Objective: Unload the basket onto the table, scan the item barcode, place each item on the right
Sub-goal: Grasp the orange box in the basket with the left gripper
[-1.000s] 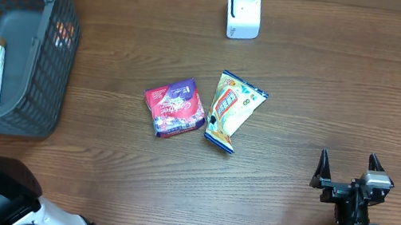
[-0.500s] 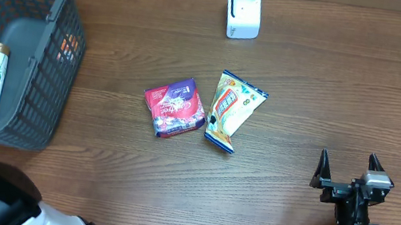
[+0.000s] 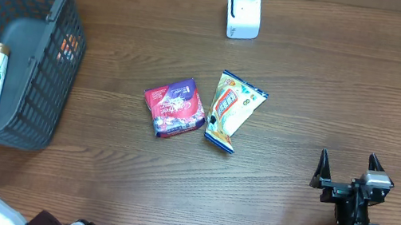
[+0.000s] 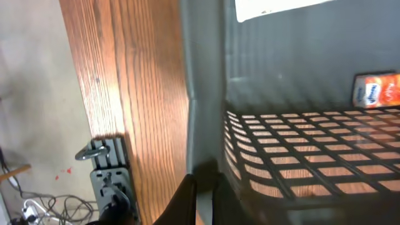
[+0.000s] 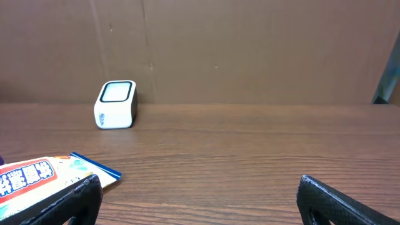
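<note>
Two items, red packet (image 3: 175,108) and yellow packet (image 3: 231,109), lie unmoved mid-table near the scanner (image 3: 243,11) as the left gripper (image 4: 203,187), shut just above the basket (image 3: 48,80) rim, has pulled it slightly rightward; the right gripper (image 3: 348,160) gapes wide.

A dark grey plastic mesh basket (image 3: 44,80) stood at the left end of the brown wood-grain table (image 3: 333,93). In the left wrist view its solid rim and latticed side filled most of the frame, with a strip of bare wood between the basket and the table's edge. Past that edge lay a pale floor (image 4: 31,75). A grey metal clamp (image 4: 106,169) sat at the table's edge, and a tangle of cables (image 4: 37,209) lay on the floor near it. Behind the table rose a plain brown cardboard wall (image 5: 250,50).
</note>
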Motion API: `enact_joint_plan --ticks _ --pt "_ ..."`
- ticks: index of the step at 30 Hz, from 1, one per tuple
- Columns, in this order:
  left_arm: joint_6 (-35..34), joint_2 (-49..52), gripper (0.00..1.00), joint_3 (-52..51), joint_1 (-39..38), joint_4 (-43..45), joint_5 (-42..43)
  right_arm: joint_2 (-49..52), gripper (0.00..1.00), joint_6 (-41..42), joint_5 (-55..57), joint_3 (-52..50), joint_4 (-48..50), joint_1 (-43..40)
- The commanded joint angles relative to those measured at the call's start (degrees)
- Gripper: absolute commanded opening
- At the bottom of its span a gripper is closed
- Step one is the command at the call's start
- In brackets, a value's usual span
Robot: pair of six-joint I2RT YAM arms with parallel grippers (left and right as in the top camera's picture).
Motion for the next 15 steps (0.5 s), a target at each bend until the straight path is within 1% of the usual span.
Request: enact_joint_plan --ticks 1,5,7,9,11,13,15 --pt "-2.0 0.1 0.04 -3.1 0.4 3.3 -1.3 -0.6 1.00 0.1 0.1 -0.6 0.4 0.2" --pt "-1.7 0.1 0.04 -4.7 0.3 11.2 -0.8 -0.6 1.00 0.1 0.1 -0.6 0.4 0.2" --pt "-0.1 0.2 0.04 -4.7 0.3 14.1 1.2 -0.6 1.00 0.1 0.1 -0.6 0.4 0.2" --pt "3.0 0.2 0.04 -4.7 0.3 16.5 3.7 -0.6 1.00 0.1 0.1 -0.6 0.4 0.2" --pt "4.1 0.2 0.04 -4.7 0.3 16.5 4.4 -0.6 1.00 0.1 0.1 -0.6 0.4 0.2" --pt "4.1 0.2 0.04 -4.7 0.3 14.4 4.4 -0.6 1.00 0.1 0.1 -0.6 0.4 0.2" --pt "4.1 0.2 0.04 -4.7 0.0 9.6 4.6 -0.6 1.00 0.1 0.1 -0.6 0.4 0.2"
